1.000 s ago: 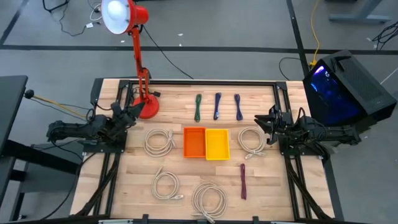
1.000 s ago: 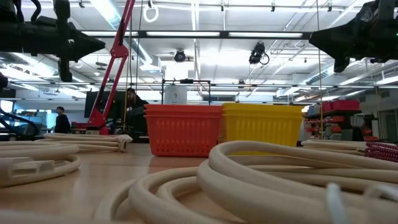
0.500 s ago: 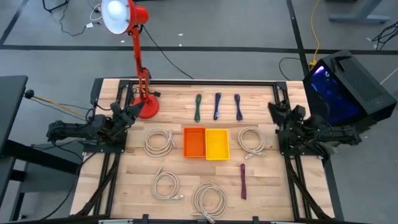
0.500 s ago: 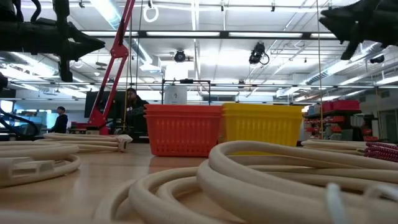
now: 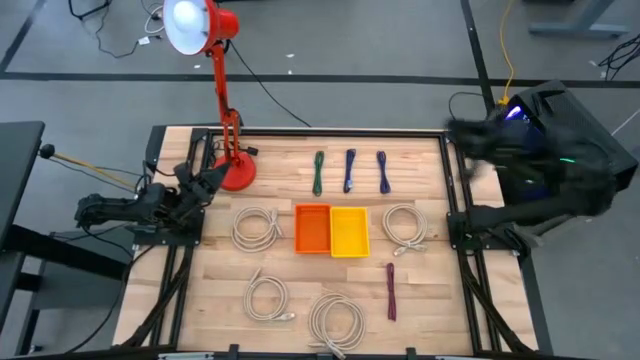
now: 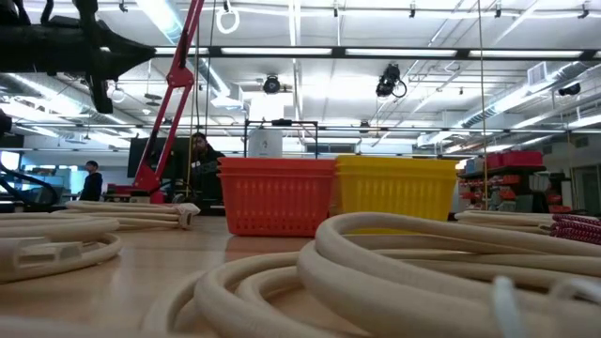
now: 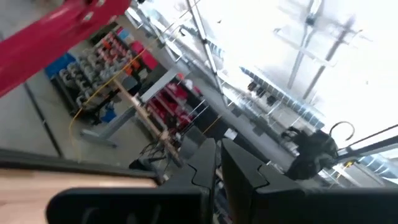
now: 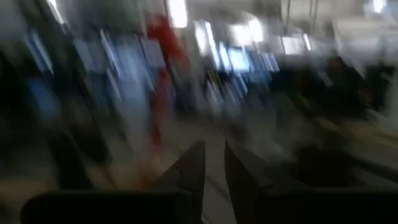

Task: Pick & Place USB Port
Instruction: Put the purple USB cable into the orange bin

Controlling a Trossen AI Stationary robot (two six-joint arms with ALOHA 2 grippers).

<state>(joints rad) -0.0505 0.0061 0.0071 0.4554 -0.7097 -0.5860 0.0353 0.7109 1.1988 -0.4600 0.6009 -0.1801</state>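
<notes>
Several cream coiled cables lie flat on the table: one [image 5: 257, 227] left of the bins, one [image 5: 404, 225] right of them, and two near the near edge [image 5: 267, 297] [image 5: 337, 322]. Three short cables, green [image 5: 318, 172], purple [image 5: 349, 170] and blue [image 5: 383, 171], lie by the far edge. A maroon one [image 5: 391, 291] lies near the right. My left gripper [image 5: 207, 183] [image 7: 219, 158] hovers shut near the lamp base. My right gripper [image 5: 460, 132] [image 8: 214, 163], blurred, is raised over the table's far right corner and is slightly open.
An orange bin [image 5: 312, 229] and a yellow bin [image 5: 350, 231] stand side by side mid-table. A red desk lamp [image 5: 225, 110] has its base [image 5: 238, 172] at the far left. A dark computer case [image 5: 560, 140] sits beyond the right edge. People show in the room behind.
My right arm has swung quickly up and toward the far right corner, away from the coil by the right edge, and has left the low view. My left arm has stayed nearly still. No cable has moved.
</notes>
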